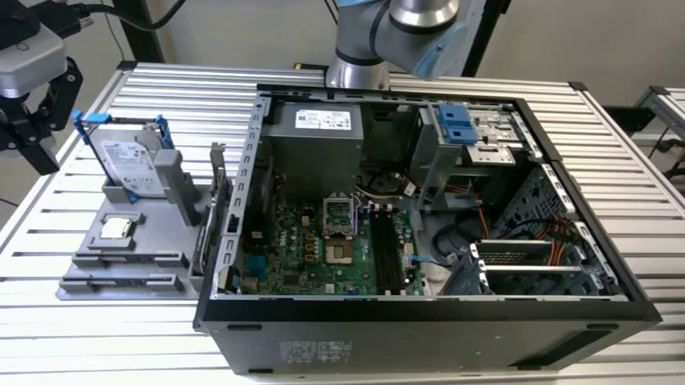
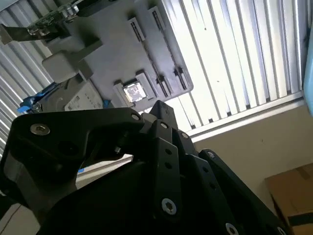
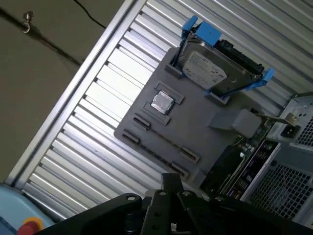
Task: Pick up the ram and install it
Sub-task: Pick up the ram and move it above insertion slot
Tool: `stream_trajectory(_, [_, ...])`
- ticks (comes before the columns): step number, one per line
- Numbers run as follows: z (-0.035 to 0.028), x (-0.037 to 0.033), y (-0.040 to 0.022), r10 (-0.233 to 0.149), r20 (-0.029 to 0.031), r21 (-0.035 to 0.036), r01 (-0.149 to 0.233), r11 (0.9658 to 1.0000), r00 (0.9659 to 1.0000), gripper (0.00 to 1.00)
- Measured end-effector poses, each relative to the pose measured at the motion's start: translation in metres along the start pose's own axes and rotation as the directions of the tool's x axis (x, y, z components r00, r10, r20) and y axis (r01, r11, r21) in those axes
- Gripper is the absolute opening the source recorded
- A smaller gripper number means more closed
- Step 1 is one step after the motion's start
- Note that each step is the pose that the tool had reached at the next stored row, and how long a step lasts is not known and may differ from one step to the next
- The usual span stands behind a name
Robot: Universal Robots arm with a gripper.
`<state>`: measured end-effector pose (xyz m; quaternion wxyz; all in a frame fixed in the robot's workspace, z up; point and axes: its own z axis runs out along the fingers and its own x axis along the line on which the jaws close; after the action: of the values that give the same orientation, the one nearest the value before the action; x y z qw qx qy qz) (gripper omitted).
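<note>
Ram: cannot tell where it is sitting. Gripper (image 1: 30, 154) hanging closed, gripping nothing, at exterior view's left, near gray holder tray (image 1: 160, 249) carrying hard drive (image 1: 127, 164) and processor chip (image 1: 115, 230), beside open computer case (image 1: 428, 309).

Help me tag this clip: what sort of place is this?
Probably a robotics lab bench for computer assembly: a ribbed aluminium slat table, an open black desktop computer case, and a grey fixture tray holding a silver hard drive.
</note>
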<state>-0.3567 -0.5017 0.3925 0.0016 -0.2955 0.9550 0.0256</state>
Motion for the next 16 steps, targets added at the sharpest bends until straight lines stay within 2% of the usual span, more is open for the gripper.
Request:
stream_trajectory(4, [0.0000,0.0000,0.0000,-0.057,-0.0027,-0.0011,0.057,0.9984,0.9984,0.00])
stream_trajectory(8, [0.0000,0.0000,0.0000,-0.112,-0.0053,-0.0023,0.112,0.9937,0.9937,0.00])
stream_trajectory(13, [0.0000,0.0000,0.0000,-0.179,-0.0083,-0.0040,0.179,0.9838,0.9837,0.00])
stream_trajectory(16, [0.0000,0.0000,0.0000,-0.220,-0.0102,-0.0052,0.220,0.9755,0.9755,0.00])
